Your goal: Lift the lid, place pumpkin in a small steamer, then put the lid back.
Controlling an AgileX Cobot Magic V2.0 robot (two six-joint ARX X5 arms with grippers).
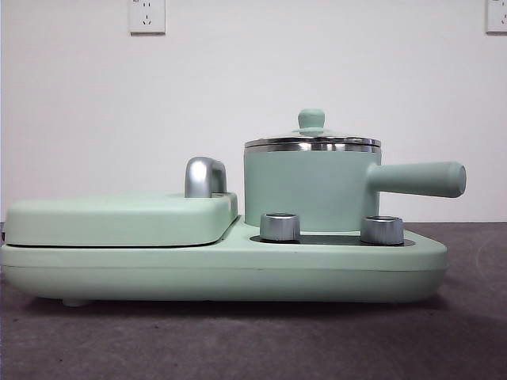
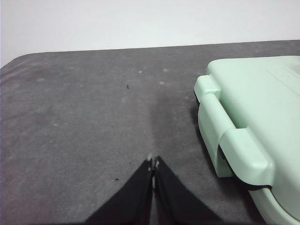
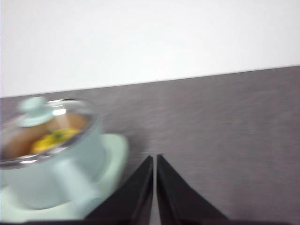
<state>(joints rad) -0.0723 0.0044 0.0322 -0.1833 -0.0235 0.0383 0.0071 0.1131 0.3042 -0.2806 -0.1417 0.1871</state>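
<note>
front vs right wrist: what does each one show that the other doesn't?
Front only: the flat cover with its chrome handle, two silver knobs, and the wall sockets.
Right wrist only: the pumpkin, yellow through the glass, inside the pot; the right hand, shut and empty, over bare table.
Both: the small steamer with the lid on it.
</note>
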